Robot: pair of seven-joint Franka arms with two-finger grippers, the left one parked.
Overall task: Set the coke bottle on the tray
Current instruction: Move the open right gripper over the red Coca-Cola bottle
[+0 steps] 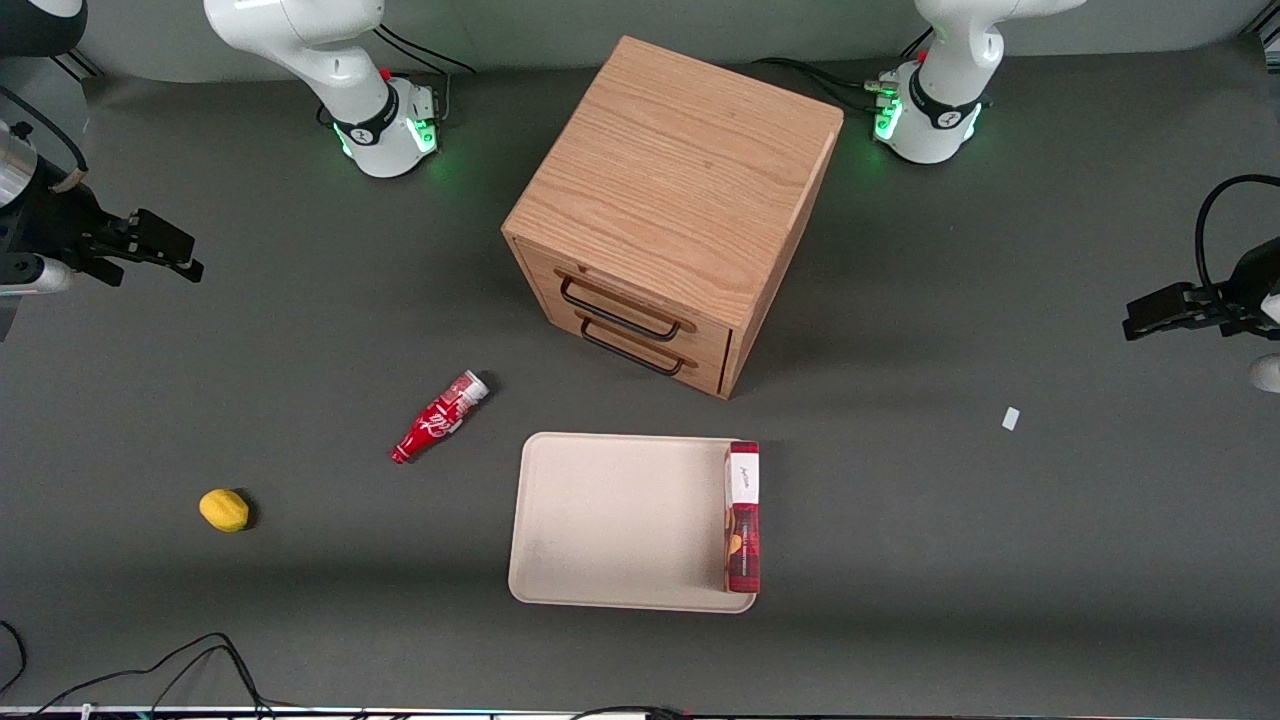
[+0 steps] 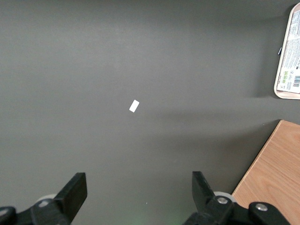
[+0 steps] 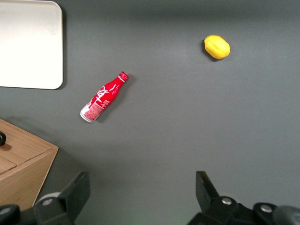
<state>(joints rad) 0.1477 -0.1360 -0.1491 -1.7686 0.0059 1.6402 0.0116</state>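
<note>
- hovering high above the table at the working arm's end, our gripper hangs with its fingers spread wide and nothing between them, well apart from everything it must handle.
- we see the coke bottle lying on its side on the bare table mat, its red cap toward the front camera and its silvery base toward the wooden drawer cabinet; lying flat, it would be gripped across the body, we judge.
- we note the tray sits in front of the cabinet's drawers, near the bottle but not touching it, so the carry should be short.
- a red box lies along the tray's edge toward the parked arm's end, leaving most of the beige floor free for the bottle.
- a yellow lemon rests nearer the front camera than the bottle, clear of the likely path.
- we judge the task not yet begun: reach and grasp come first.
</note>
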